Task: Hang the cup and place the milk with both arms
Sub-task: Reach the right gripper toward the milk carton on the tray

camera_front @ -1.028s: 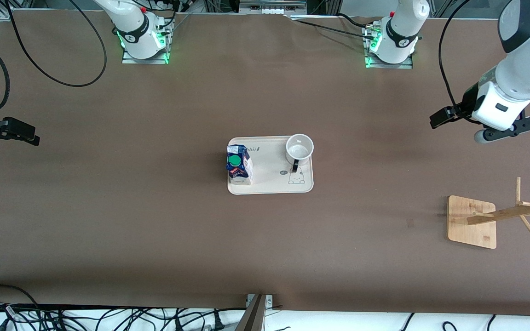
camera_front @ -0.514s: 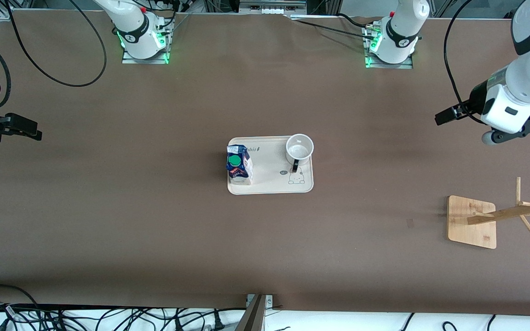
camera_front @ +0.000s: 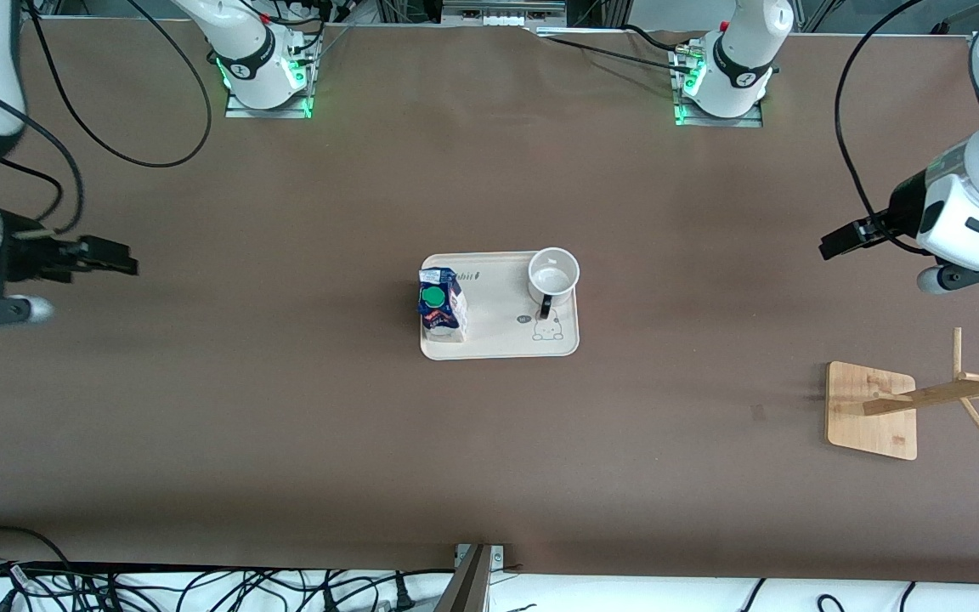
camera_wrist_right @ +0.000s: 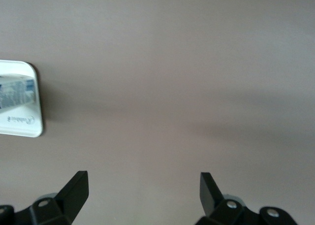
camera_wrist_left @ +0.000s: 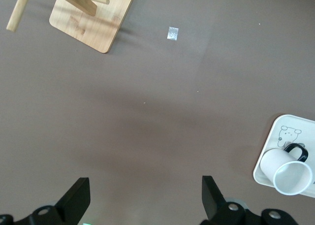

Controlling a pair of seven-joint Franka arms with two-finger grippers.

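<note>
Brown table (camera_front: 285, 408) fills the front view, with a cream tray (camera_front: 498, 344) at its middle; since a second ago the right gripper (camera_front: 120, 257) has pushed in over the table from the right arm's end toward the tray, while the left gripper (camera_front: 836, 243) has drawn back toward the left arm's end; tray, milk and cup have not shifted. The milk (camera_front: 441, 304) stands upright on the tray's edge toward the right arm's end, long axis vertical, green cap up; its gable ridge seems to run nearer-to-farther, though that is hard to read. The cup (camera_front: 553, 274) stands upright, mouth up, in the tray's farther corner toward the left arm's end, handle pointing toward the front camera. Both grippers hang over bare table, fingers (camera_wrist_left: 76, 200) (camera_wrist_right: 74, 189) spread apart and holding nothing. A wooden rack (camera_front: 872, 410) stands near the left arm's end.
</note>
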